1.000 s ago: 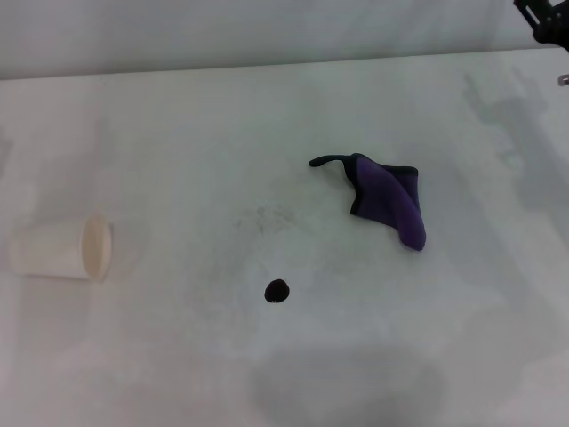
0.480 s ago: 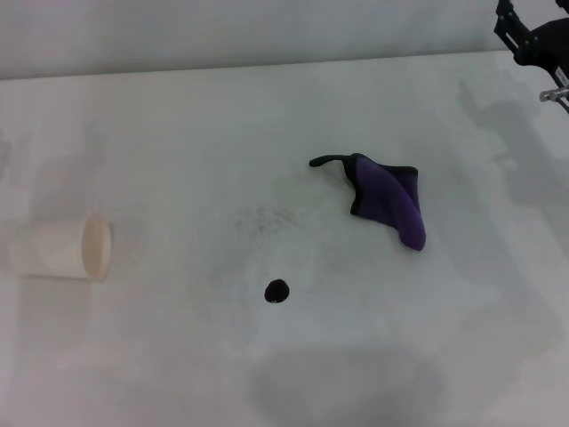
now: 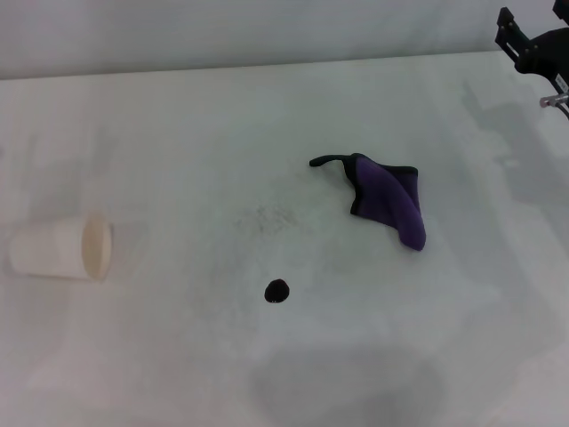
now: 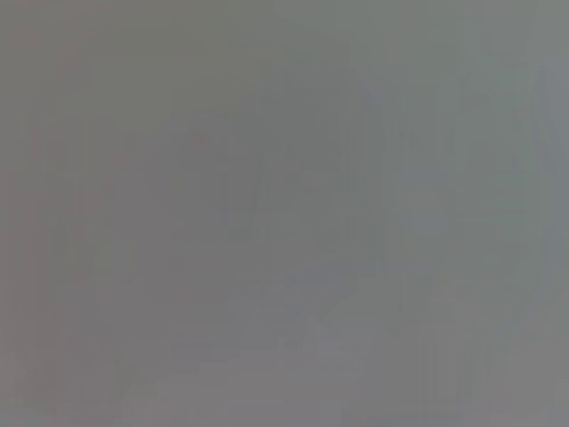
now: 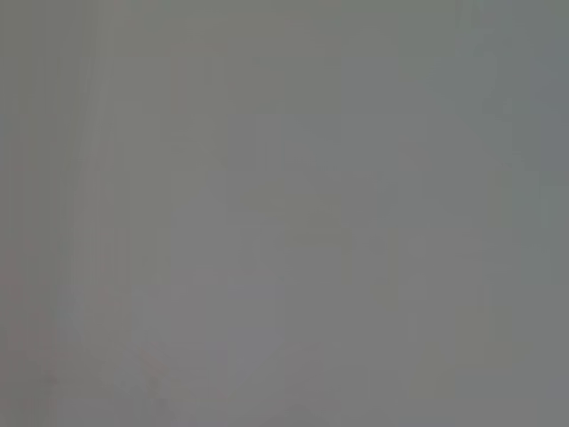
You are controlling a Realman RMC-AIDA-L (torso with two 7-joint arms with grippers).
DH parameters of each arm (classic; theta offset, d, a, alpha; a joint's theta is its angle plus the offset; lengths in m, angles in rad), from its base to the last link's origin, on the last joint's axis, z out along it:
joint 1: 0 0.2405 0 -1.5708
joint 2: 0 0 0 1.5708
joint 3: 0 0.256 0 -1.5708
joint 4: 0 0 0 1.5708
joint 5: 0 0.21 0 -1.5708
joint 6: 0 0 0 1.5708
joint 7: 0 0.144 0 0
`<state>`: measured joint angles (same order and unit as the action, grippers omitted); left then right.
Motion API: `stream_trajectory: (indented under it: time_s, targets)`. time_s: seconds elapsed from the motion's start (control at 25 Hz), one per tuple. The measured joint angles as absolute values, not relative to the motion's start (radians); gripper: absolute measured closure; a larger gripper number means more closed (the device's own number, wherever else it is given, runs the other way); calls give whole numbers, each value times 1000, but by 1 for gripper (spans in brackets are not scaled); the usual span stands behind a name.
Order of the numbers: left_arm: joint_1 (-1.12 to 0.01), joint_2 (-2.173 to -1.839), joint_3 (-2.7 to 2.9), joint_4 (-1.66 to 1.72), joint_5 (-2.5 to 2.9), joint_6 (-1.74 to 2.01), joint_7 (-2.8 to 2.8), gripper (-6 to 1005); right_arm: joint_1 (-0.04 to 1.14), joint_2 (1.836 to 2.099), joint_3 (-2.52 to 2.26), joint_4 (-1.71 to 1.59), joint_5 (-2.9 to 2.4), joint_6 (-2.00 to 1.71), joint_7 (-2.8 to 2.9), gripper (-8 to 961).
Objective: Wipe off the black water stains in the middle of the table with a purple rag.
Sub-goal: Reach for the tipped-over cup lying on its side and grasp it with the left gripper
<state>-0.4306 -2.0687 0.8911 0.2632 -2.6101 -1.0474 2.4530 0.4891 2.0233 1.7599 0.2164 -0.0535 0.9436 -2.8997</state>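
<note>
The purple rag (image 3: 389,199) lies crumpled on the white table (image 3: 178,116), right of the middle, its thin black tail pointing left. The black water stain (image 3: 277,290) is a small round glossy blot nearer the front, apart from the rag, down and to its left. My right gripper (image 3: 535,44) hangs at the far right corner in the head view, well beyond the rag and touching nothing. My left gripper is out of view. Both wrist views show only flat grey.
A cream paper cup (image 3: 62,249) lies on its side at the left, mouth facing right. A faint grey speckled smudge (image 3: 267,216) marks the tabletop between rag and blot. A wide shadow falls on the table's front middle.
My right gripper has come further into view at the far right corner, dropping a little lower. Rag, blot and cup have not moved.
</note>
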Motion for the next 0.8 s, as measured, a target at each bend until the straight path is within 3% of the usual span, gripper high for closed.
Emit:
stream_trajectory:
  time_s: [0.28, 0.6, 0.8]
  targets:
    - [-383, -2039, 885, 328, -2484, -1043, 2284, 112, 478, 2020, 1763, 216, -51, 950, -2900, 141]
    - [-351, -2043, 891, 346, -2464, -1061, 2275, 113, 462, 2020, 1764, 222, -46, 953, -2900, 141]
    - [-353, -1998, 900, 412, -2270, -1069, 2061, 113, 453, 2021, 1764, 219, -46, 972, -2900, 141]
